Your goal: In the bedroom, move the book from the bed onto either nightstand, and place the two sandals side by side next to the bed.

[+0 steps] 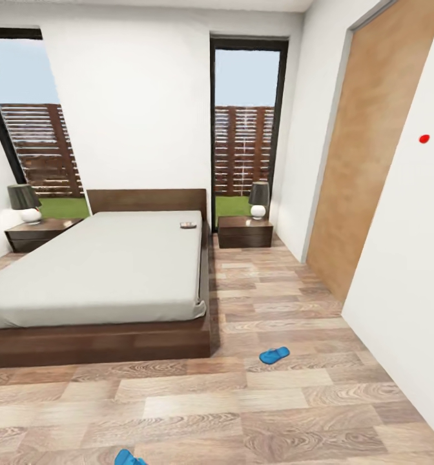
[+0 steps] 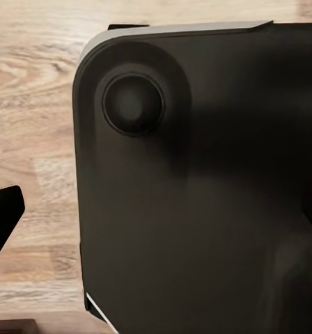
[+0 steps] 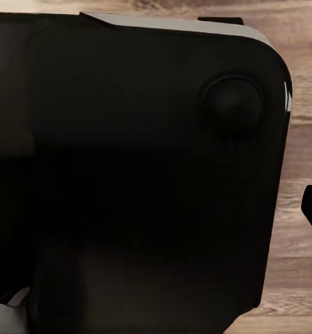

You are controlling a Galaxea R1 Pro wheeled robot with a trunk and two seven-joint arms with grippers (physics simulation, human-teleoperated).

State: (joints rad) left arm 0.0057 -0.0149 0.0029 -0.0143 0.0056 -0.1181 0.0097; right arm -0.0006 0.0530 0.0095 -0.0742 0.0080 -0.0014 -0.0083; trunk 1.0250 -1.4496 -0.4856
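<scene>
While the head camera looks across the bedroom, the bed (image 1: pixel 107 271) fills the left half of its view, a dark brown platform frame and headboard under a plain grey mattress. Near the mattress's far right corner, close to the headboard, lies the book (image 1: pixel 188 225), small and flat; at this range its cover cannot be read. 2 nightstands flank the headboard: the left nightstand (image 1: pixel 39 234) and the right nightstand (image 1: pixel 245 232), each carrying a lamp with a dark shade and white base, the left lamp (image 1: pixel 25 203) and the right lamp (image 1: pixel 259 199). Behind them, black-framed windows show a slatted wooden fence and grass.

On the wood-plank floor (image 1: pixel 275 413), 1 blue sandal (image 1: pixel 274 354) lies just past the foot corner of the bed, on its right side and apart from the frame. The other sandal (image 1: pixel 129 458) lies well apart from the first, cut off by the lower edge of the head view. A wooden door (image 1: pixel 372 148) stands in the right wall, and a small red dot (image 1: pixel 424 138) marks the white wall beside it.

Both wrist views look down on a dark rounded robot panel over plank floor, with what may be a finger tip at the frame edge; I cannot tell how far either pincer is open or whether it holds anything.
</scene>
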